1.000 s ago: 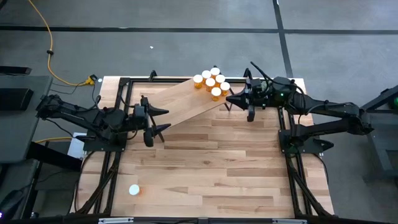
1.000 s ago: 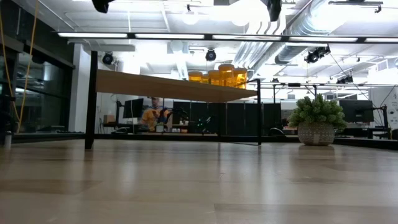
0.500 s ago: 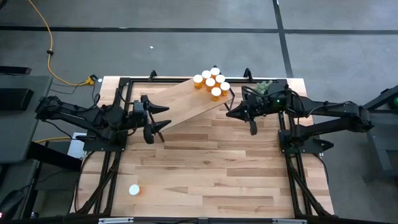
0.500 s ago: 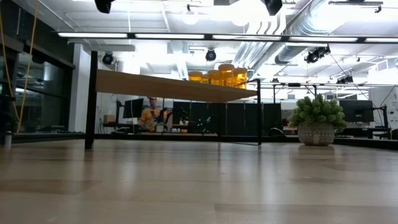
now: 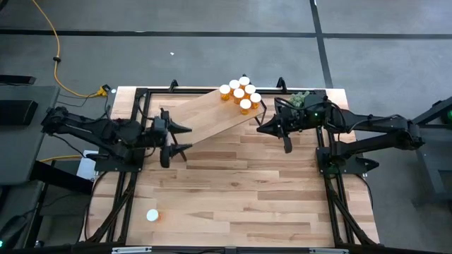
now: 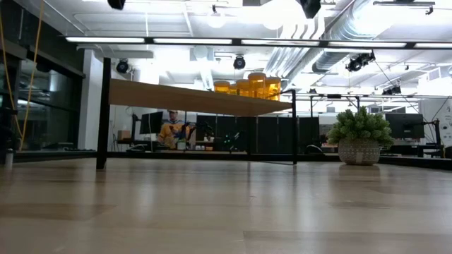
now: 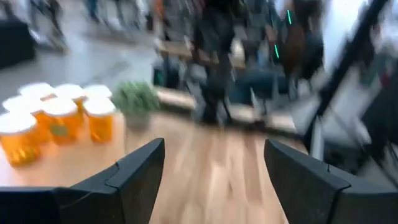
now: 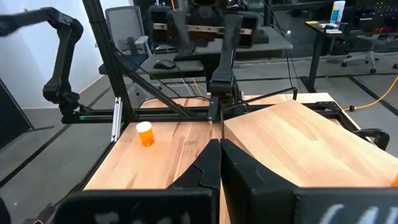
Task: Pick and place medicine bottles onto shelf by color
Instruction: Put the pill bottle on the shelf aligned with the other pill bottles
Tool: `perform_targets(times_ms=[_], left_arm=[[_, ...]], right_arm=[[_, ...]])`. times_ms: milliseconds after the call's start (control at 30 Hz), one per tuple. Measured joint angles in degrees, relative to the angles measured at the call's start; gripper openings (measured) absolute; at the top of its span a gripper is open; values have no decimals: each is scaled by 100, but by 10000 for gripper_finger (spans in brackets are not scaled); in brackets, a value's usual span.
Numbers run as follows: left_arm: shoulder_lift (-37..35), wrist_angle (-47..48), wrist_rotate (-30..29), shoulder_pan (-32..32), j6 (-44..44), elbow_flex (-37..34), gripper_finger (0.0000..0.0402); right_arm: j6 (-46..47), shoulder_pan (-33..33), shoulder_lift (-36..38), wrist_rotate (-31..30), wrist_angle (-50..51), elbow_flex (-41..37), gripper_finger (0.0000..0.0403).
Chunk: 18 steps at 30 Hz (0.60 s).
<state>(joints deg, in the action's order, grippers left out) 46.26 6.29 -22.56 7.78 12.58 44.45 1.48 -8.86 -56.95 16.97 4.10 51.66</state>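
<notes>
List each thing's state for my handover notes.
Seven orange translucent pill bottles with white caps: upright, clustered at the shelf's far end.
Lone orange pill bottle: on the tabletop near the front left, off the shelf.
Light-wood plank shelf: standing on its legs.
Left gripper: fingers open, empty.
Right gripper: fingers shut, empty.

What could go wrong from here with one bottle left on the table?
The lone bottle stands at the table's near-left corner, far from both grippers: a long reach for the open left gripper. The seven bottles crowd one end of the shelf, near the edge; placing another could topple them. The shut right gripper hovers close by.
</notes>
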Motion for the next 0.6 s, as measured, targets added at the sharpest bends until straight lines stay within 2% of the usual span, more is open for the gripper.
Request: perform_targets(times_ms=[167, 300, 467, 600], left_arm=[[707, 3108, 450, 725, 742, 1348, 252], [1343, 4780, 1101, 1646, 1481, 1883, 237], [1945, 5225, 1897, 2910, 2573, 1649, 221], [2406, 5208, 1971, 3741, 3410, 1487, 220]], right_arm=[[157, 0, 0, -3, 0, 0, 0], [162, -1, 0, -4, -2, 0, 0], [152, -2, 0, -4, 0, 0, 0], [152, -2, 0, -4, 2, 0, 0]])
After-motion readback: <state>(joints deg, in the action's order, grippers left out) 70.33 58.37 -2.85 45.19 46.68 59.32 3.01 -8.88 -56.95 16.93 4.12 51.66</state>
